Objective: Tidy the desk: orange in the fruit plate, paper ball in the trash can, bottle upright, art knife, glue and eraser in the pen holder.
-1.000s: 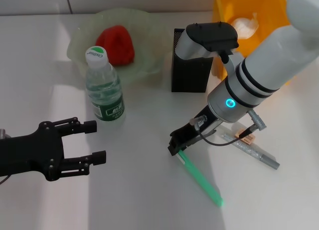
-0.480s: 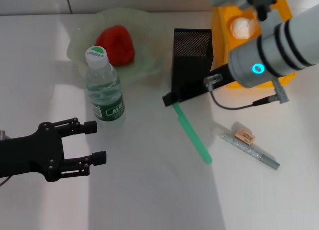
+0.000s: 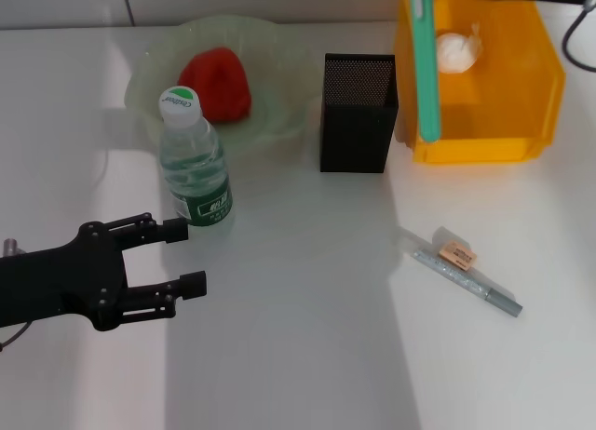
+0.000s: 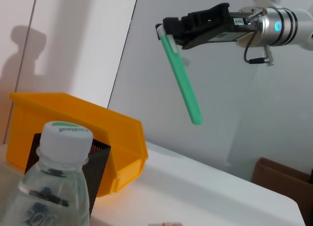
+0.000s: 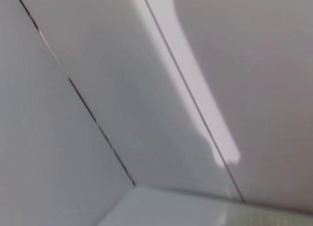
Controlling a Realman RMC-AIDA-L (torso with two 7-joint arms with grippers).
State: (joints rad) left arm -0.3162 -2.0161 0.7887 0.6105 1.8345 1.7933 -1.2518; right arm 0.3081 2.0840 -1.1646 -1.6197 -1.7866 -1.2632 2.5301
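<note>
Desk midway through tidying. Done, judging from the layout: orange [image 3: 216, 84] lying in the fruit plate [image 3: 149, 67]; paper ball [image 3: 454, 51] inside the trash can [image 3: 484, 123]; bottle [image 3: 194, 162] standing upright just in front of the fruit plate. In hand: long green stick, probably the art knife [image 4: 182, 79], clamped at its upper end by the right gripper [image 4: 172, 30] and hanging tilted high above the desk; in the head view seen as a green bar [image 3: 426, 62] crossing the near-left wall of the trash can, just beside the pen holder [image 3: 358, 114]. Still to do: lowering of this stick into the pen holder, then transfer of the eraser [image 3: 456, 254] and the grey-tipped slender stick, presumably the glue [image 3: 470, 283], the two lying side by side on the desk [image 3: 298, 356] well apart from the holder. Left gripper [image 3: 182, 260] parked low near the bottle, fingers spread, grasping nothing. Hard to make out: right gripper cut off at the upper edge of the head view; true height of the green stick over holder or bin not judgeable; interior of the pen holder dark, contents undeterminable; right wrist view showing mostly wall, with the desk's back edge and a bit of the fruit plate at the bottom.
</note>
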